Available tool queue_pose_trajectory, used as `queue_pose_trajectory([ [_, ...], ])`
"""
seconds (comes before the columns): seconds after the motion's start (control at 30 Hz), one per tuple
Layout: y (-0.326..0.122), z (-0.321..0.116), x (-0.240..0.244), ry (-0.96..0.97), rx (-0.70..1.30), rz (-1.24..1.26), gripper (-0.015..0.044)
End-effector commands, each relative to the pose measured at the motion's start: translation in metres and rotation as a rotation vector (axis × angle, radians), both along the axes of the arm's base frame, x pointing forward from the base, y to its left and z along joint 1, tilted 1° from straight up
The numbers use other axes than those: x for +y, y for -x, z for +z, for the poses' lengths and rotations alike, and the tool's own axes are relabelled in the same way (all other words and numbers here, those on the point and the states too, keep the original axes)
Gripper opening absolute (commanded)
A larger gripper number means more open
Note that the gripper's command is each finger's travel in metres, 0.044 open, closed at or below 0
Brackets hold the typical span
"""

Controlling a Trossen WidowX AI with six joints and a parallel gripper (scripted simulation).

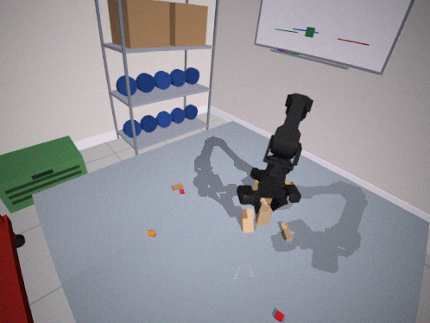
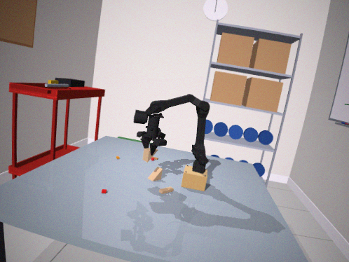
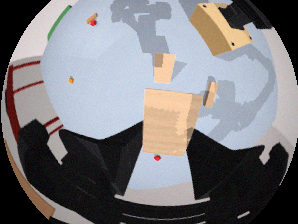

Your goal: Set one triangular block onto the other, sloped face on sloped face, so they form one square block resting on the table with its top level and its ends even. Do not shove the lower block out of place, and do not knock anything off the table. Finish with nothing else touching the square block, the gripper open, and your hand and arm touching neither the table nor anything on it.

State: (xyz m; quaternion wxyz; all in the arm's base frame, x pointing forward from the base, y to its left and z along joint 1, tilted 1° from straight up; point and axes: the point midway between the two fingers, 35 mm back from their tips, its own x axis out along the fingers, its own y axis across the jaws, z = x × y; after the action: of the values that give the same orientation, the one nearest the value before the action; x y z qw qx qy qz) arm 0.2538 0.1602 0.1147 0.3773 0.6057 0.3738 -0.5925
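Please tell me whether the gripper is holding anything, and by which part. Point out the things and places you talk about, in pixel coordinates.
Yes, the gripper (image 1: 265, 201) (image 2: 149, 148) (image 3: 165, 125) holds one triangular block (image 1: 264, 213) (image 2: 146, 155) (image 3: 171, 117) by two opposite sides, towards its upper end.
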Motion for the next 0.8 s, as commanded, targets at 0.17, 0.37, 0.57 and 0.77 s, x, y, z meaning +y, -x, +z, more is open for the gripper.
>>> queue_pose_trajectory([
  [0.17, 0.004, -0.012, -0.014, 0.006, 0.003, 0.006, 0.0],
  [0.37, 0.007, -0.037, -0.022, 0.006, 0.003, 0.007, 0.0],
  [0.57, 0.011, -0.06, -0.031, 0.007, 0.004, 0.008, 0.0],
  [0.77, 0.013, -0.073, -0.038, 0.008, 0.004, 0.006, 0.0],
])
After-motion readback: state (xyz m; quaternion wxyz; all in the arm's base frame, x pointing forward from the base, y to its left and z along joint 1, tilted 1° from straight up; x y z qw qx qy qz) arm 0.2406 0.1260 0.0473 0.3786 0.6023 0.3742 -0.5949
